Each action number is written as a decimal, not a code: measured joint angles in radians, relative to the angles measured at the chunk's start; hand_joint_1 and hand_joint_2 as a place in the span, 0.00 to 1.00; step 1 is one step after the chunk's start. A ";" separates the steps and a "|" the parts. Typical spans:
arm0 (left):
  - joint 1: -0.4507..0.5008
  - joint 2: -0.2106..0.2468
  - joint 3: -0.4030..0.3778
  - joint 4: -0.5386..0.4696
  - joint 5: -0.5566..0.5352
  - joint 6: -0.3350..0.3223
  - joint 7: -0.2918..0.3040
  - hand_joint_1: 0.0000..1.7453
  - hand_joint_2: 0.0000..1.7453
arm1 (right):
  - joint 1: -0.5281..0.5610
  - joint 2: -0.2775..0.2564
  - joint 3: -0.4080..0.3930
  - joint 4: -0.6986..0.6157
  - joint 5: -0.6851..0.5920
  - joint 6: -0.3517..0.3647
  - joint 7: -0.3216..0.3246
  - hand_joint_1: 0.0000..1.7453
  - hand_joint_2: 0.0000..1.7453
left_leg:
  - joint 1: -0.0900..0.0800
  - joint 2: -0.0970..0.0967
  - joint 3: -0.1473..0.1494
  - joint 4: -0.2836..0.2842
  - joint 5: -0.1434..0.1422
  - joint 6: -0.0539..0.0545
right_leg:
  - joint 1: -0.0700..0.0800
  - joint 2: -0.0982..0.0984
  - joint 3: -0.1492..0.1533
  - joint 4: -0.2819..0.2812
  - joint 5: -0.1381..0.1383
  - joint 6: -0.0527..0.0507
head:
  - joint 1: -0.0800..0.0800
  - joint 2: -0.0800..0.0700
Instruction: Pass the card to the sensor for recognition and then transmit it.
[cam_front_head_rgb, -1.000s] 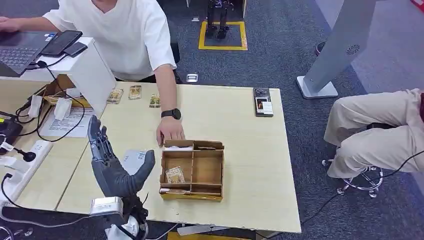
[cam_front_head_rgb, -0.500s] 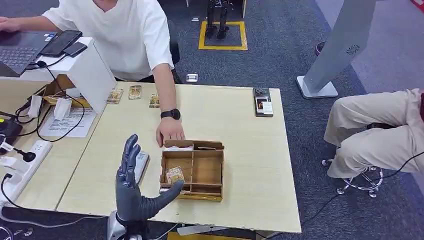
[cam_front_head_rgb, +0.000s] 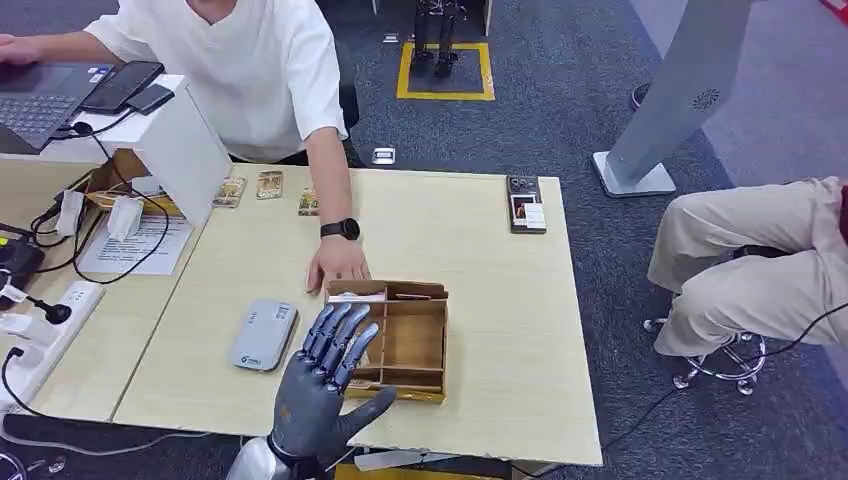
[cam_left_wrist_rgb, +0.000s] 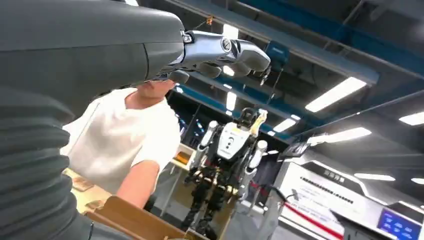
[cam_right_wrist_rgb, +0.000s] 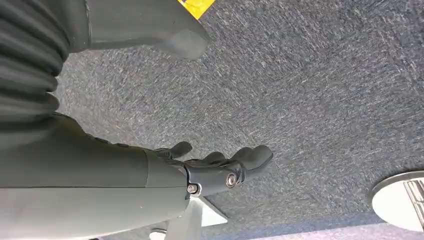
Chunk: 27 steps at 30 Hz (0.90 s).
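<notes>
— Cardboard tray (cam_front_head_rgb: 432, 292) sat near the table's (cam_front_head_rgb: 500, 300) front edge, and the left hand (cam_front_head_rgb: 325, 375) hovered over its left compartments, fingers spread and holding nothing.

— And the card?

— Likely in the tray's front-left compartment, but the hand covered that spot, so I couldn't confirm it. The grey sensor (cam_front_head_rgb: 263, 335) lay just left of the tray, handy for the swipe.

— Why was a person's hand (cam_front_head_rgb: 340, 265) at the tray's back corner?

— Probably steadying it, or waiting to receive.

— The right hand (cam_right_wrist_rgb: 215, 167)?

— Hung over carpet, fingers loosely apart, empty.
</notes>
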 joint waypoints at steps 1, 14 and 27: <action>0.000 0.000 0.000 0.005 -0.002 0.000 0.002 0.00 1.00 | 0.000 0.000 0.000 0.000 0.000 0.000 0.000 0.00 1.00 | 0.000 0.000 0.000 0.000 0.000 0.000 | 0.000 0.000 0.000 0.000 0.000 0.000 | 0.000 0.000; -0.056 0.014 -0.051 0.140 -0.237 -0.011 0.217 0.00 1.00 | -0.001 -0.006 0.000 0.011 -0.002 0.000 0.000 0.00 1.00 | 0.000 0.000 0.000 0.000 0.000 0.000 | 0.000 0.000 0.000 0.000 0.000 0.000 | 0.000 0.000; -0.089 0.025 -0.093 0.218 -0.293 -0.072 0.288 0.00 1.00 | -0.001 -0.008 0.000 0.013 -0.003 0.000 0.004 0.00 1.00 | 0.000 0.000 0.000 0.000 0.000 0.000 | 0.000 0.000 0.000 0.000 0.000 0.000 | 0.000 0.000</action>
